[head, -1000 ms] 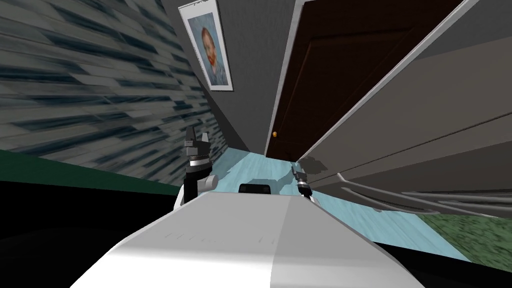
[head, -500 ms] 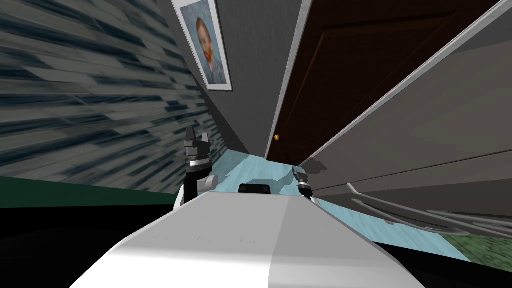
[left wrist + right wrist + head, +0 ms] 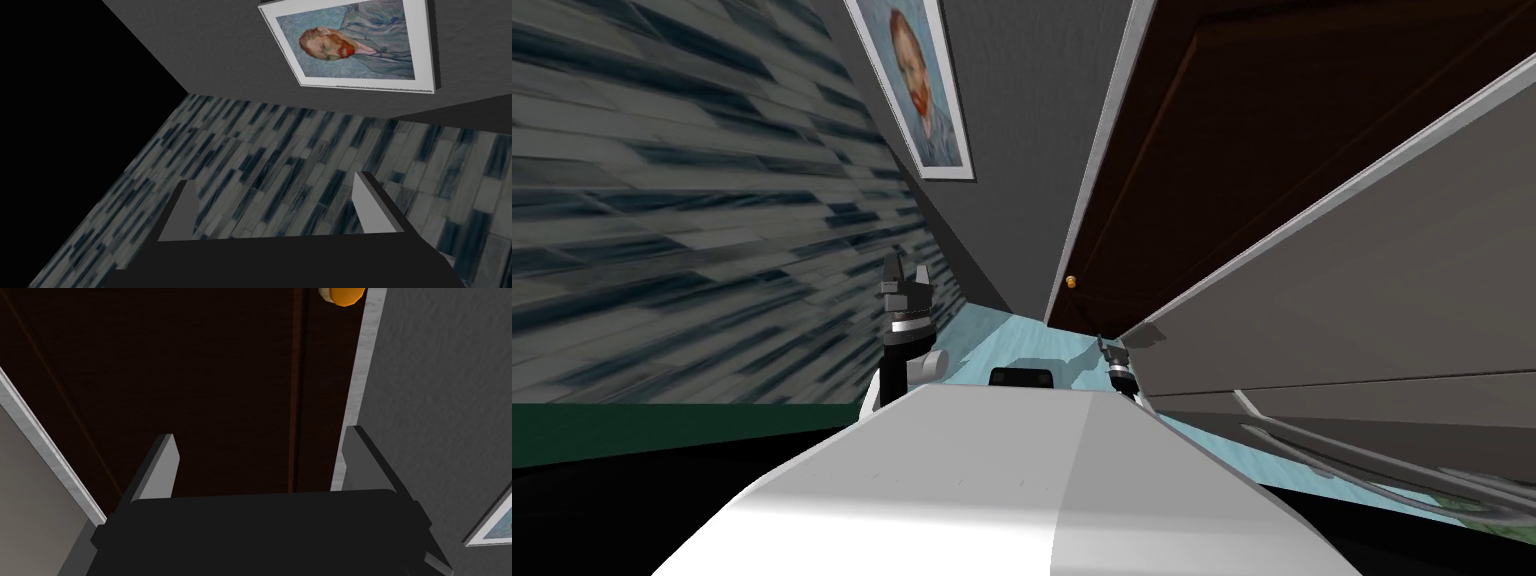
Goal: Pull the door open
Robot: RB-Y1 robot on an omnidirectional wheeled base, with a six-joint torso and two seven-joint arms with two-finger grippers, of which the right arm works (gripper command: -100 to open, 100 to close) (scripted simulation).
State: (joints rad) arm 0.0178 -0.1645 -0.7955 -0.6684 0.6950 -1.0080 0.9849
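A dark brown panelled door (image 3: 1272, 130) stands ahead in a pale grey frame (image 3: 1102, 170), with a small orange knob (image 3: 1071, 282) near its frame-side edge. My right gripper (image 3: 1104, 346) is open, low and short of the door. In the right wrist view its fingers (image 3: 160, 463) point at the dark door panel (image 3: 200, 388), and the orange knob (image 3: 343, 295) lies well beyond the fingertips, close to the frame. My left gripper (image 3: 904, 275) is raised at the left, open, with nothing between its fingers (image 3: 182, 210).
A grey cabinet front (image 3: 1372, 300) with long curved handles (image 3: 1312, 440) runs close along my right side. A patterned tiled wall (image 3: 692, 220) closes the left. A framed portrait (image 3: 917, 80) hangs on the dark grey wall beside the door. Pale blue floor (image 3: 1022, 345) lies ahead.
I have moved closer to the door: door, knob and portrait have grown and shifted in the head view. Both arms keep their poses and open fingers.
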